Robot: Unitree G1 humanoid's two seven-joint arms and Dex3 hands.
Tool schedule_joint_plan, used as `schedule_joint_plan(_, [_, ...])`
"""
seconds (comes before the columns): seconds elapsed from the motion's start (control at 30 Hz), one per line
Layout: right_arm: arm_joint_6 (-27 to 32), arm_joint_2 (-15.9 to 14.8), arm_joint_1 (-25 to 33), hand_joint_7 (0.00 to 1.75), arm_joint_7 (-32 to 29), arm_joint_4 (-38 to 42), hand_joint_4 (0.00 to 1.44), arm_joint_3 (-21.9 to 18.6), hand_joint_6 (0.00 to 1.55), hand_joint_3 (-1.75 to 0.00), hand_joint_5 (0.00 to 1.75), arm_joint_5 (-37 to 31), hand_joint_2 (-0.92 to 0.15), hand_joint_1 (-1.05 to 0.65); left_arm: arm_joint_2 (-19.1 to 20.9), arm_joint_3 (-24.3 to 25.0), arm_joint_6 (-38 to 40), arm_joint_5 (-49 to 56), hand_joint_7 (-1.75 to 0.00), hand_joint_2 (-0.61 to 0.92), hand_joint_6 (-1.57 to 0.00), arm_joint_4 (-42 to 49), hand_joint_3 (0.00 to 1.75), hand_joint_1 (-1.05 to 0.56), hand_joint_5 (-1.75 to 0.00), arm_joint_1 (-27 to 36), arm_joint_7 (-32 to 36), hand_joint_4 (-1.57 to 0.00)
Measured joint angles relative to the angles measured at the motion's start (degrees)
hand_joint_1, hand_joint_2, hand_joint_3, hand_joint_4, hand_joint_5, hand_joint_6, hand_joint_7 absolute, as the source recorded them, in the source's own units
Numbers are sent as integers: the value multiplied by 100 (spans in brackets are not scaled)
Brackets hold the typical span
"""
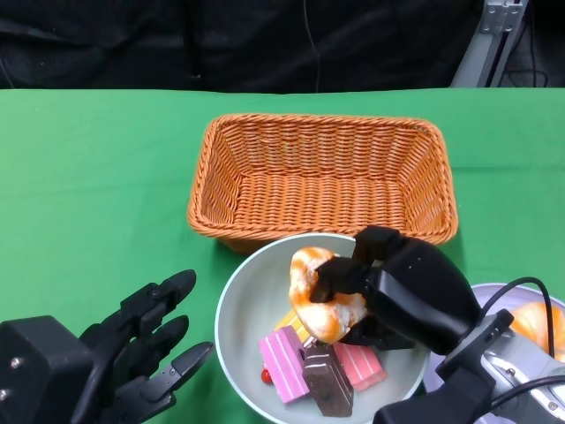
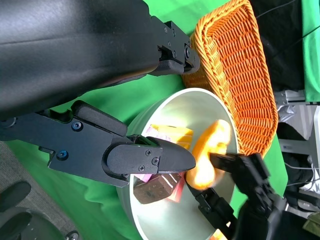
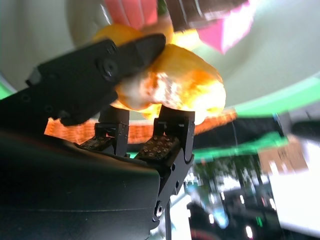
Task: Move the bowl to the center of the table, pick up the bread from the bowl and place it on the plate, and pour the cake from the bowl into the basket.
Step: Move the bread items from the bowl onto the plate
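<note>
A pale green bowl [image 1: 243, 305] sits just in front of the wicker basket [image 1: 322, 177]. My right hand [image 1: 388, 287] grips an orange glazed bread [image 1: 320, 296] and holds it a little above the bowl; the bread [image 3: 170, 85] is pinched between its fingers [image 3: 100, 65]. Pink, brown and yellow cake pieces [image 1: 309, 362] lie in the bowl. A plate [image 1: 521, 305] with something orange on it peeks out at the lower right, mostly hidden by my right forearm. My left hand [image 1: 141, 353] is open beside the bowl's left side, apart from it.
The green tablecloth [image 1: 97, 177] covers the table. The basket [image 2: 240, 75] stands empty right behind the bowl [image 2: 200, 105]. Dark backdrop and a metal frame [image 1: 494, 35] lie beyond the far edge.
</note>
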Motion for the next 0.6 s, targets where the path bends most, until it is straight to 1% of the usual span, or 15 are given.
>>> schedule_joint_plan(0.1, [-166,-3,51,175,-179,-155,99,-44,73,-121,175,8,-38,-11,0,0,2,-5,0,92,-21,0,34,-67,-16,-3,0,-14])
schedule_joint_plan(0.23, [-228,-6,140,175,-236,-501,100,-111,74,-125,175,33,-38,-12,-3,1,7,-13,0,92,-21,3,34,-67,-16,-18,-1,-14])
schedule_joint_plan(0.27, [-261,-17,199,175,-234,-613,101,-133,76,-128,175,76,-36,-11,-1,6,6,-12,0,92,-21,8,34,-67,-16,-21,-1,-15])
schedule_joint_plan(0.37, [-411,-32,360,175,-225,-998,102,-209,77,-128,175,194,-32,-10,0,17,7,-19,0,92,-21,40,34,-66,-16,-46,-2,-14])
schedule_joint_plan(0.5, [-464,-121,557,175,-18,-1498,103,-371,80,-142,175,364,-25,-9,22,17,-19,1,0,92,-20,90,36,-66,-17,-96,-4,-14])
schedule_joint_plan(0.6, [-537,-176,714,175,121,-1853,104,-503,79,-146,175,491,-21,-9,46,14,-25,2,0,92,-20,137,37,-65,-16,-110,-9,-14])
